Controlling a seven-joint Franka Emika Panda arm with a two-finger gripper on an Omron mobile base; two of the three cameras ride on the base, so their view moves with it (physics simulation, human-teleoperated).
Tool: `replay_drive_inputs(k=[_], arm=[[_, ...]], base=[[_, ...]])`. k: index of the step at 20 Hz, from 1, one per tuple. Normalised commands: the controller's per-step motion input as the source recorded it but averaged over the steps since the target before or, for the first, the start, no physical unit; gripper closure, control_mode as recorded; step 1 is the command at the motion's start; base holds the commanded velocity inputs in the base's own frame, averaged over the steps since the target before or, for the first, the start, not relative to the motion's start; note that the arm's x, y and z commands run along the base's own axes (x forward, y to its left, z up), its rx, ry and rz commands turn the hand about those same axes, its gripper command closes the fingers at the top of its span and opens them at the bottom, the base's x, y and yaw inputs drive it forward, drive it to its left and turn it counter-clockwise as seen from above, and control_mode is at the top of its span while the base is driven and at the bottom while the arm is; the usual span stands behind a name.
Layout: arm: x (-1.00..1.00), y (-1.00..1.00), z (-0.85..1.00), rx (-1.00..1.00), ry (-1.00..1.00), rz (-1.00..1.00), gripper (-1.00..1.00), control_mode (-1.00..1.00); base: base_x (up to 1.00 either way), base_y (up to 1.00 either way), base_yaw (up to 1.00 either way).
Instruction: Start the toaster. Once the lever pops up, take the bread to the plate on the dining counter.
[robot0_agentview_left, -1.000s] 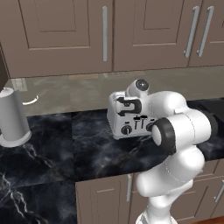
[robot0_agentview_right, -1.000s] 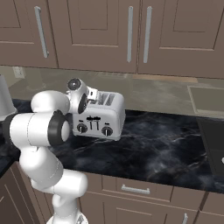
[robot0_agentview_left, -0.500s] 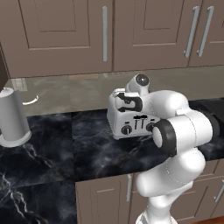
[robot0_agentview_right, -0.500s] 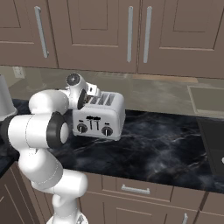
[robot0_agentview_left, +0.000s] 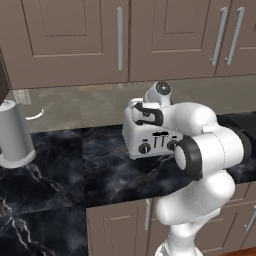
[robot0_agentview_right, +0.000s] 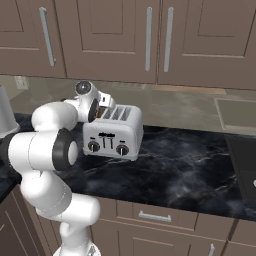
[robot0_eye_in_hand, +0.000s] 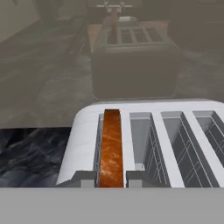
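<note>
The silver-white toaster (robot0_agentview_left: 150, 139) (robot0_agentview_right: 113, 136) (robot0_eye_in_hand: 175, 144) stands on the black marble worktop (robot0_agentview_left: 100, 165) against the wall. The brown bread (robot0_eye_in_hand: 111, 144) stands on edge in its leftmost slot. My gripper (robot0_eye_in_hand: 110, 179) hangs straight above that slot. Its two fingertips (robot0_eye_in_hand: 83, 178) sit on either side of the bread's near end, open around it. From the right base view my gripper (robot0_agentview_right: 98, 107) is at the toaster's top left corner, with a brown patch of bread (robot0_agentview_right: 103, 101) beside it. The plate and the dining counter are out of view.
A tall grey canister (robot0_agentview_left: 15, 135) (robot0_agentview_right: 5, 112) stands on the worktop far to the left of the toaster. Wall cabinets (robot0_agentview_left: 120, 40) hang above the toaster. The glossy backsplash (robot0_eye_in_hand: 131, 48) mirrors it. The worktop's front edge (robot0_agentview_left: 130, 202) runs just ahead of my base.
My hand has risen a little above the toaster's left slot. The jaws are open. The toaster and canister have not moved.
</note>
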Motion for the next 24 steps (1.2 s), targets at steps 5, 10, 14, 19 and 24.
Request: replay_drive_inputs(k=[5,10,14,19,24], arm=[[-0.05,0.0,0.01,0.0,-0.11,0.0,1.0,-1.0],[-0.2,0.0,0.0,0.0,-0.17,0.0,1.0,-1.0],[-0.49,0.0,0.19,0.0,-0.15,0.0,1.0,-1.0],[-0.63,0.0,0.54,0.0,-0.11,0.0,1.0,-1.0],[-0.68,-0.19,0.45,0.0,0.0,0.0,1.0,-1.0]], base=[[0.0,0.0,0.0],[0.0,0.0,0.0],[0.0,0.0,0.0],[0.0,0.0,0.0],[0.0,0.0,0.0]])
